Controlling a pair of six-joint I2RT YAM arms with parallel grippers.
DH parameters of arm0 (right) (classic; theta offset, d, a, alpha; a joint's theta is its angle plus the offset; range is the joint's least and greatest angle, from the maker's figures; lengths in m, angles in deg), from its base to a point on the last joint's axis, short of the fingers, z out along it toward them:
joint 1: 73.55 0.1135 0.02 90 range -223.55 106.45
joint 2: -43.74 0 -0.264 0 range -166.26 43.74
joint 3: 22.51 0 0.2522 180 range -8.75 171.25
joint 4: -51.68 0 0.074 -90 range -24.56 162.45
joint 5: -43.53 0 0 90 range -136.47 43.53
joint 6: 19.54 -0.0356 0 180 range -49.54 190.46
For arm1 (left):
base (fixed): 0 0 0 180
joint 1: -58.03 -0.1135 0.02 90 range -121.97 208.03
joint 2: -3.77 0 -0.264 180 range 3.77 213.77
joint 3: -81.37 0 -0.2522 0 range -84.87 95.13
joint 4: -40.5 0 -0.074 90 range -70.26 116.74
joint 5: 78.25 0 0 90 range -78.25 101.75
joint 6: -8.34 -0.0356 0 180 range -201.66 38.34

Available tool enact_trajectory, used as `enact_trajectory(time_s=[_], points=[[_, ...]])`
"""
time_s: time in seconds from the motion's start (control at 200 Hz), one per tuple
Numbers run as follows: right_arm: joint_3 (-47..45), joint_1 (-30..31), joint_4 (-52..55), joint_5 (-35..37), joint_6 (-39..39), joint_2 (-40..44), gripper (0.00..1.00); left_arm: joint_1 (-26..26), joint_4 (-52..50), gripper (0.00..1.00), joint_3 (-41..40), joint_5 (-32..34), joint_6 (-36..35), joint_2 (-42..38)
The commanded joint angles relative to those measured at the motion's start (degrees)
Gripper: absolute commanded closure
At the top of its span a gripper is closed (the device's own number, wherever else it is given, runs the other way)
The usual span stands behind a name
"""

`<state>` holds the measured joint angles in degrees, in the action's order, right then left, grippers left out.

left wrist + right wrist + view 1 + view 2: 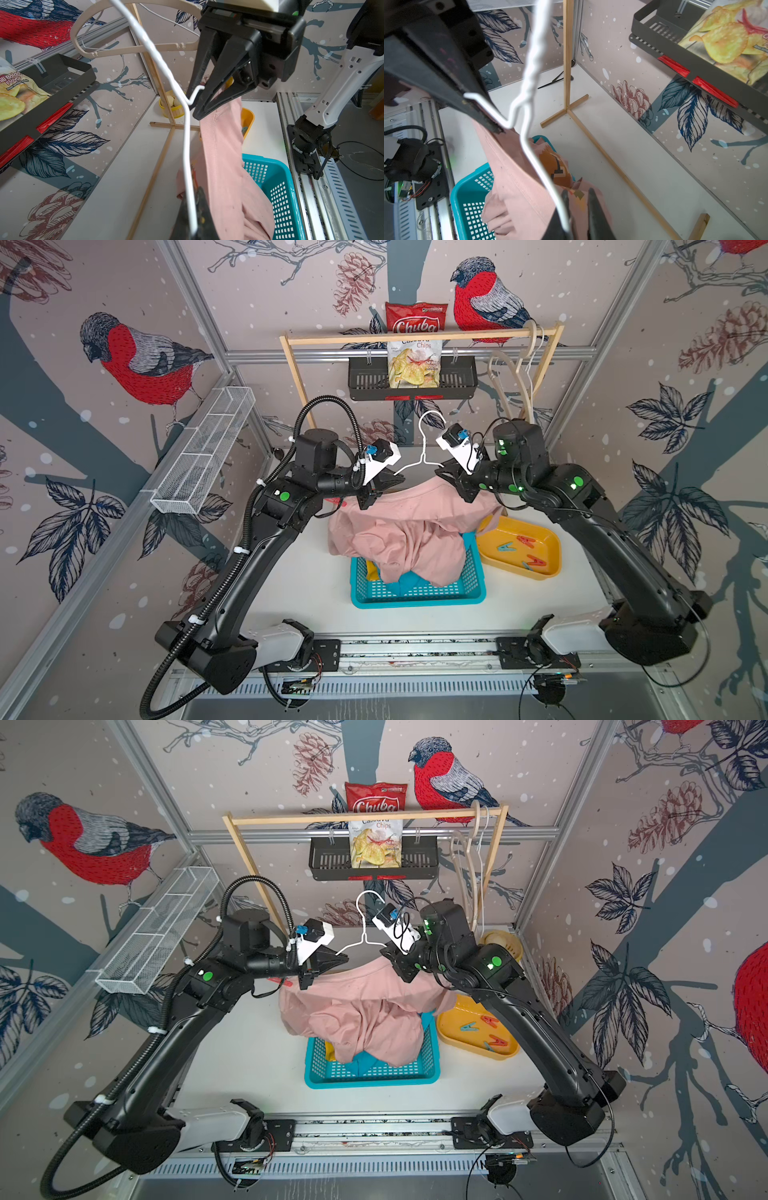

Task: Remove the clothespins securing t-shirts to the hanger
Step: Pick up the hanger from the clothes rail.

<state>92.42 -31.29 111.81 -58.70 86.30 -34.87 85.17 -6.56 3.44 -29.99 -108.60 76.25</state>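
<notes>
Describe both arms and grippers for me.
Both are black with green dots and white base links. The left arm carries a ribbed black hose with white zip ties; the right arm has thin loose cables. Left gripper and right gripper: black tapered fingers.

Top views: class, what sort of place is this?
Probably a robot test cell staged as a laundry corner: wallpapered panels in an aluminium frame, a wooden clothes rail, and a teal basket beside a yellow tray of clothespins.
</notes>
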Motion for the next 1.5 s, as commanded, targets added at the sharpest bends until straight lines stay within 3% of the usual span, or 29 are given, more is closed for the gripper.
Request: enact_trajectory(time_s=[0.0, 0.445, 0.49, 0.555, 0.585, 0.75, 0.895, 1.001, 1.061, 1.166, 1.491], points=[[-1.66, -0.94, -6.87, 1.02, -0.73, 1.39, 0.98, 0.10, 1.84, 1.00, 0.61, -3.87, 0.03, -0.71], [-5.96, -3.56, -10.94, -3.90, -0.71, 4.78, 1.00, 0.09, 4.86, 1.00, -1.06, -1.84, 2.14, -2.84], [-6.25, -3.59, -11.34, -3.94, -0.74, 4.73, 1.00, 0.06, 6.81, 0.88, -1.95, -0.57, 3.01, -3.50], [-6.88, -3.51, -12.05, -3.47, -1.12, 4.74, 1.00, 0.11, 8.44, 0.59, -2.56, 1.32, 4.05, -4.16], [-7.16, -3.50, -12.39, -3.21, -1.30, 4.79, 1.00, 0.11, 8.51, 0.51, -2.21, 2.42, 4.44, -4.13], [-9.34, -2.36, -14.76, 0.96, -1.76, 4.45, 1.00, 0.08, 10.72, 0.38, -0.54, 10.70, 9.21, -4.28], [-10.58, 2.97, -16.86, 11.19, -0.52, 2.74, 1.00, 0.07, 23.23, 0.42, -4.16, 15.88, 23.55, -6.09], [-11.03, 7.72, -18.96, 19.61, 0.59, 0.92, 1.00, 0.68, 31.22, 0.47, -6.58, 14.22, 34.18, -5.76], [-10.82, 9.03, -19.89, 20.52, 0.24, 0.27, 1.00, 2.91, 32.16, 0.48, -6.82, 14.88, 34.78, -5.21], [-11.06, 9.22, -22.52, 17.96, -1.99, 0.56, 1.00, 6.19, 31.18, 0.51, -7.17, 22.72, 34.43, -4.41], [-11.40, 11.08, -22.97, 15.38, -2.83, 1.10, 1.00, 6.75, 32.22, 0.55, -7.18, 21.17, 36.96, -1.21]])
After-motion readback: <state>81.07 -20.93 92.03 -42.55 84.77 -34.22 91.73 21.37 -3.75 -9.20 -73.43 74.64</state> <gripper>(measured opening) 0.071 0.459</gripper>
